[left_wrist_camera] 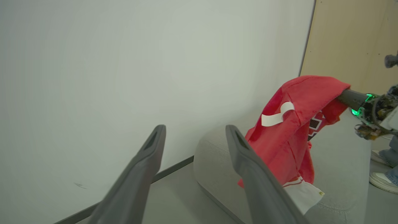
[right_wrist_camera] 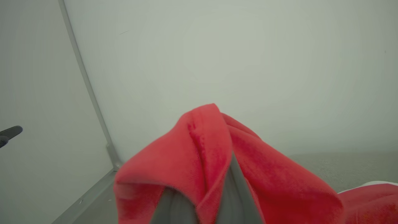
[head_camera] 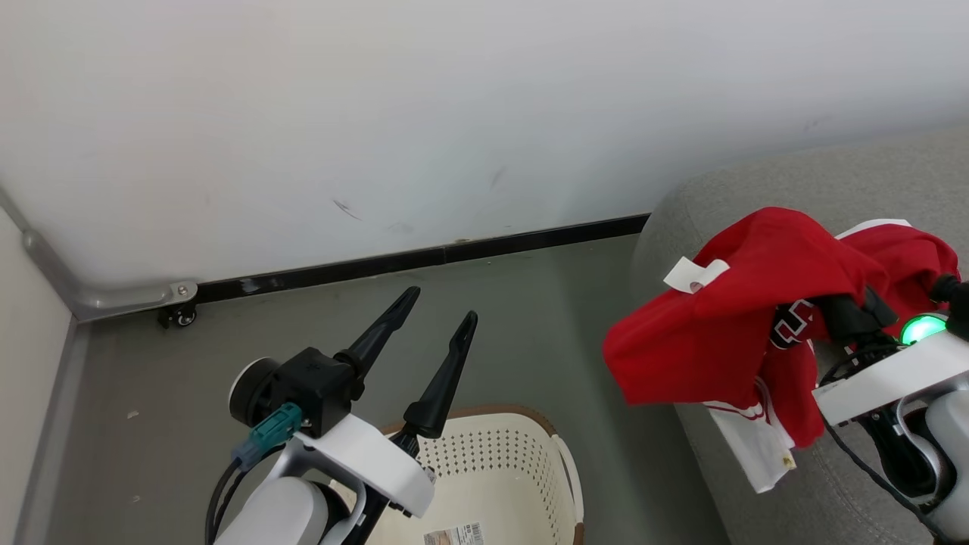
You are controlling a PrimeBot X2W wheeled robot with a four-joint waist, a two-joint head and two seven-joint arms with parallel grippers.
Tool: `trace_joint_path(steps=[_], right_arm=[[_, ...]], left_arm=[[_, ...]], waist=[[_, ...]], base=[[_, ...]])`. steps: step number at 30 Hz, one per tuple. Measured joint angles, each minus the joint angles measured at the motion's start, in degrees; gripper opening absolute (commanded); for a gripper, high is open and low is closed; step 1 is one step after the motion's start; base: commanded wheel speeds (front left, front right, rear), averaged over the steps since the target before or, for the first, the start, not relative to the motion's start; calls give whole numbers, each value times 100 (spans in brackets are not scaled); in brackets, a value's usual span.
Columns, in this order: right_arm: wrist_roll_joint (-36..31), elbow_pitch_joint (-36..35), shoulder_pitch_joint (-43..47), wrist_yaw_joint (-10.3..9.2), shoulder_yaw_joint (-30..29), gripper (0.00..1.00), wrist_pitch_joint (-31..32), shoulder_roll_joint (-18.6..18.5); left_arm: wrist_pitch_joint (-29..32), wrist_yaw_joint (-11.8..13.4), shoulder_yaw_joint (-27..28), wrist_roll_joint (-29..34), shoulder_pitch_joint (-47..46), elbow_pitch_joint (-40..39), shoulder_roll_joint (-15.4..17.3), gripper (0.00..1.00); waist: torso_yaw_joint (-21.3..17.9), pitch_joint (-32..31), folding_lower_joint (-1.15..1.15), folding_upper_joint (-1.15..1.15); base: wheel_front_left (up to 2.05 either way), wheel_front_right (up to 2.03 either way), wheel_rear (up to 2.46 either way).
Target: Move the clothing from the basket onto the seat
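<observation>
The red clothing (head_camera: 719, 333) hangs bunched over my right gripper (head_camera: 840, 314), above the left edge of the light-grey sofa seat (head_camera: 825, 182). Dark white-outlined lettering (head_camera: 793, 327) and a white trimmed flap (head_camera: 749, 446) show on it. More red fabric with white trim (head_camera: 905, 253) sits just behind. In the right wrist view the cloth (right_wrist_camera: 205, 161) is pinched between the fingers (right_wrist_camera: 233, 193), tips hidden. My left gripper (head_camera: 439, 310) stands open over the cream basket (head_camera: 530, 415), whose visible bottom shows just a label sticker (head_camera: 454, 534). The left wrist view shows those fingers (left_wrist_camera: 155, 140) spread, the clothing (left_wrist_camera: 289, 130) beyond.
A white wall with a black baseboard (head_camera: 424, 257) runs behind grey floor (head_camera: 530, 318). A small caster (head_camera: 179, 315) and metal rail sit in the left corner. A person's shoe (left_wrist_camera: 381, 181) stands beyond the sofa (left_wrist_camera: 339, 155), near a wooden panel (left_wrist_camera: 351, 40).
</observation>
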Motion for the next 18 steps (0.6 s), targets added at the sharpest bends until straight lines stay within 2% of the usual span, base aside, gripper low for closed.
trace_joint_path(steps=[7,18], right_arm=[[-164,-68,229,-1,-477,0,-1,-18],[-298,-305,639,-1,-867,0,-1,-9]], left_arm=[[-59,-148,-81,-45,115,3,49,100],[-151,-346,-225,-132,242,-53,104,100]], waist=[[-222,12,0,0],[-608,38,0,0]], base=[[0,0,0],[0,0,0]])
